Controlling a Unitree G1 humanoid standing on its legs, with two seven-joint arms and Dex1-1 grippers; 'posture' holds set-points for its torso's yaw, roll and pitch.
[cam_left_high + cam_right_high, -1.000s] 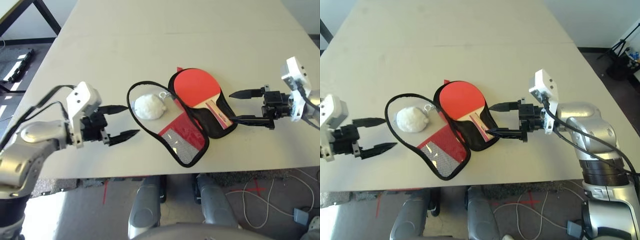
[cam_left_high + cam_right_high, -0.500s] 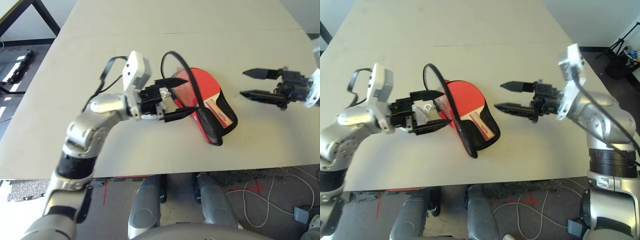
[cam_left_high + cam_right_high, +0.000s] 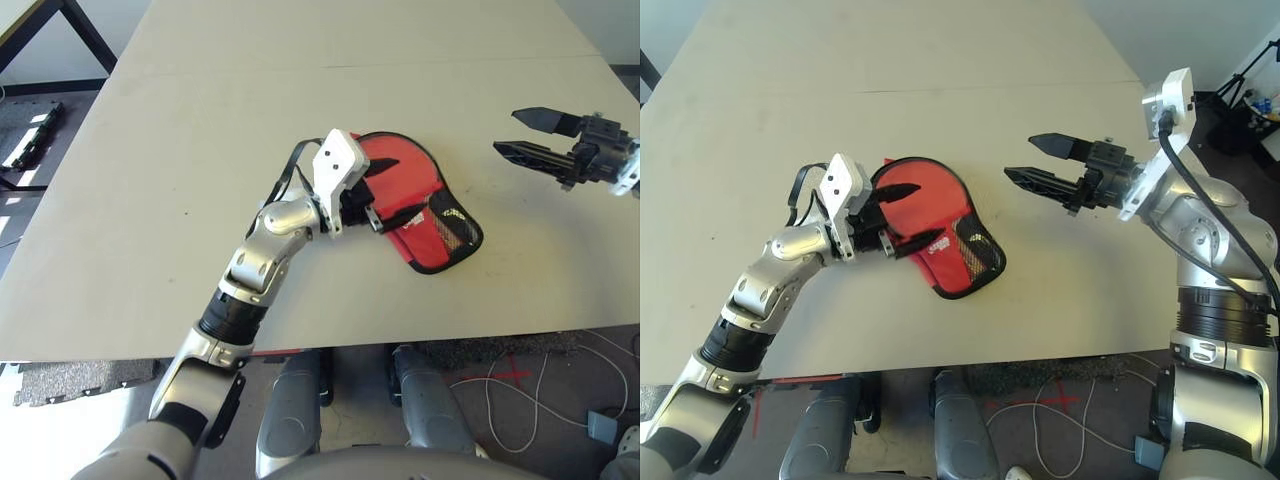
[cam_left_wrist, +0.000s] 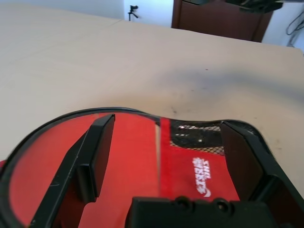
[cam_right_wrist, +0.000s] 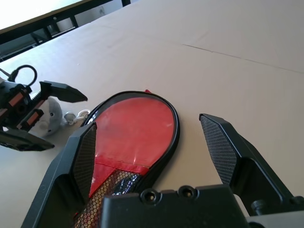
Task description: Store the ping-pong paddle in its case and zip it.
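Fabric is what you are handling now: the case (image 3: 415, 205) lies folded shut near the middle of the table (image 3: 150, 150), red side up, mesh pocket and white logo at its narrow end, black edging running round the rim. The ping-pong paddle can be seen through the clear window of the round part; it sits inside.

Your left end effector (image 3: 902, 214) has its fingers spread wide over the round part of the case, one finger above the red flap and one near its closer edge, gripping nothing that you can make out. Your right end effector (image 3: 1030, 160) hangs well apart from the case, on its far right side, its fingers likewise spread wide and empty.

Expect the pouch to be soft, light and inclined to slide on the smooth table, stiffened only by the paddle within. Pin the round part flat with one end effector, and take hold of the small zipper pull with the other. The pull itself is too small to locate here, so search the black rim first.

A white fluffy charm (image 5: 50, 116) lies beside the case, near your left end effector.
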